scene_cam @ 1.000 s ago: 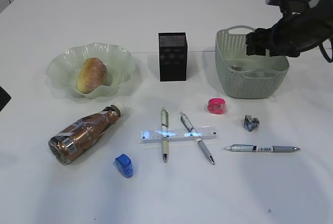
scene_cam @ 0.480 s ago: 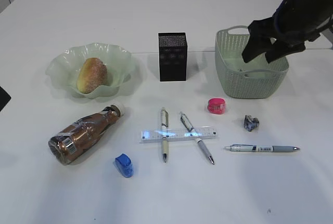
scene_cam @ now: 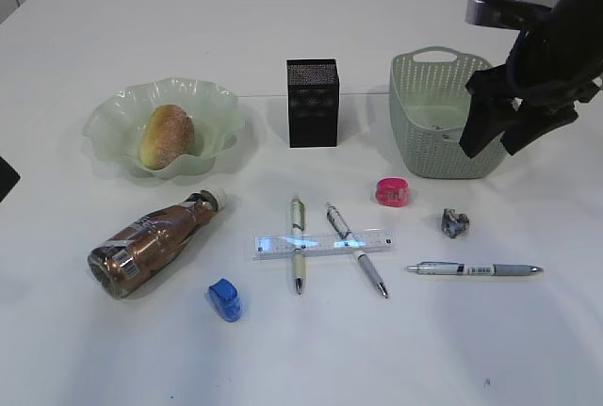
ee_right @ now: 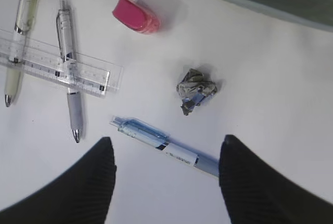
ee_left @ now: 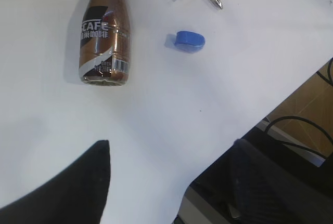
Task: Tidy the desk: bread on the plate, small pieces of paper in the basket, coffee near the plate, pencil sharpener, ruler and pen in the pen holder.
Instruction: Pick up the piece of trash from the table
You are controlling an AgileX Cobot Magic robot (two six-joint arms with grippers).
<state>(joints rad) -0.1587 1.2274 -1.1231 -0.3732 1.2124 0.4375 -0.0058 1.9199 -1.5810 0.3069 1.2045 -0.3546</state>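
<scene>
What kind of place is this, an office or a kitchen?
Probably a lab test bench staged as a desk: a bare white table, laid-out pens and ruler, and a black robot arm.

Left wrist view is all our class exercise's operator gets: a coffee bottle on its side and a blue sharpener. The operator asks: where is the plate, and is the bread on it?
Observer: The bread already lies in the plate, just beyond the capped end of the coffee.
Operator: Any paper left outside the basket?
Observer: Yes, one crumpled paper ball lies just in front of the basket.
Operator: Is the right hand carrying anything?
Observer: No. The right hand hangs open and empty by the basket's right end.
</scene>
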